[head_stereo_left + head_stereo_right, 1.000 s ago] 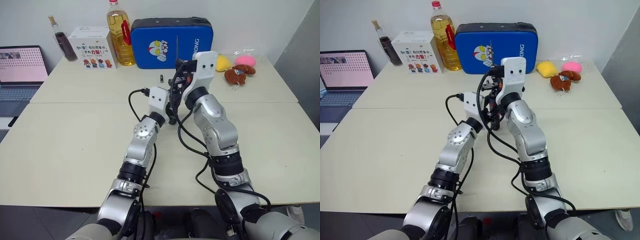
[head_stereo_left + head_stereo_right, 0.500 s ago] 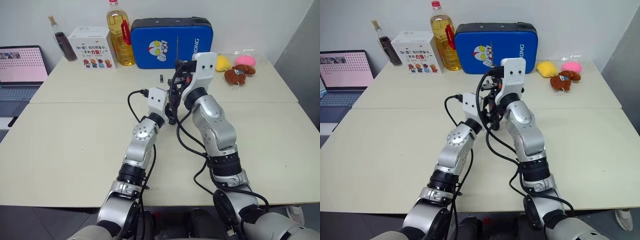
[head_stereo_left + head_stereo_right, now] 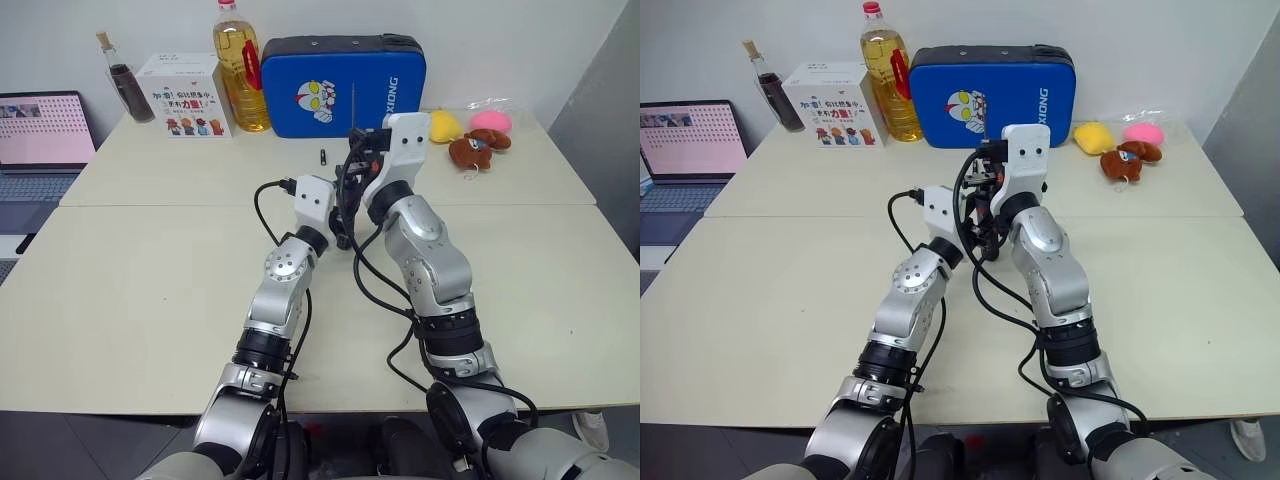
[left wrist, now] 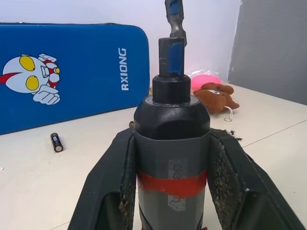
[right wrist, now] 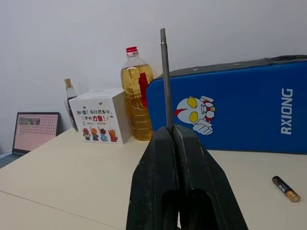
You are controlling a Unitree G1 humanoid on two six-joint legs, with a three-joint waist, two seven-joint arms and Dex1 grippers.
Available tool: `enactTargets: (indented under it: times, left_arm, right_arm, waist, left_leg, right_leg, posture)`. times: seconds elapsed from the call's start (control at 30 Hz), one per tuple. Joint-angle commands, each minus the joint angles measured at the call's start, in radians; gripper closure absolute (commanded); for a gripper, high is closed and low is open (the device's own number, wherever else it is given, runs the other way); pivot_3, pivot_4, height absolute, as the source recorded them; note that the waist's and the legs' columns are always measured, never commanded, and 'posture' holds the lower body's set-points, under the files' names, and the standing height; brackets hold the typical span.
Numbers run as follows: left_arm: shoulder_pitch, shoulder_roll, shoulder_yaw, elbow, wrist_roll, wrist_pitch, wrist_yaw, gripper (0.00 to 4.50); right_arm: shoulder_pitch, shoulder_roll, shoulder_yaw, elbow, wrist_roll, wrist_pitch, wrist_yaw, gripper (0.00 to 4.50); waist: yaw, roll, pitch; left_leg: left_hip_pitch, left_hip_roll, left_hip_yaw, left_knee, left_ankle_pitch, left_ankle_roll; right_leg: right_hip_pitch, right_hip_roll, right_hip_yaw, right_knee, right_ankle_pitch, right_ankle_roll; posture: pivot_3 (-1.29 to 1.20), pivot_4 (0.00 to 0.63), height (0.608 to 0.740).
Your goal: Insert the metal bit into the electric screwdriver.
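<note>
Here the yellow oil bottle (image 5: 136, 100) stands beside the illustrated box (image 5: 101, 115).

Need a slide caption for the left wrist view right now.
Left end effector shut on the electric screwdriver, metal bit meeting its tip, blue case behind.

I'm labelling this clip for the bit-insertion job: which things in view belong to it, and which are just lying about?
Part of the job:
- electric screwdriver, clamped in the left gripper
- metal bit, pinched in the right gripper

Just lying about:
- blue case
- oil bottle
- white box
- dark bottle
- laptop
- plush toys
- small battery
</note>
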Motion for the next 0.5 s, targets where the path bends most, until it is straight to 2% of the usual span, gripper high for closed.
enactTargets:
  times: [0.03, 0.5]
  left_arm:
    - [0.000, -0.004, -0.007, -0.039, 0.001, 0.002, 0.003, 2.83]
    - [0.000, 0.000, -0.004, -0.036, 0.003, 0.001, 0.008, 2.83]
  right_arm:
    - [-0.007, 0.042, 0.010, -0.059, 0.032, -0.010, 0.005, 4.46]
    - [-0.020, 0.032, 0.018, -0.082, 0.052, 0.000, 0.003, 4.46]
  waist:
    - [0.000, 0.000, 0.000]
    - [0.000, 0.000, 0.000]
  left_leg:
    - [0.000, 0.000, 0.000, 0.000, 0.000, 0.000]
    - [0.000, 0.000, 0.000, 0.000, 0.000, 0.000]
  right_leg:
    - [0.000, 0.000, 0.000, 0.000, 0.000, 0.000]
    - [0.000, 0.000, 0.000, 0.000, 0.000, 0.000]
  posture:
    - [0.00, 0.150, 0.740]
    - [0.00, 0.150, 0.740]
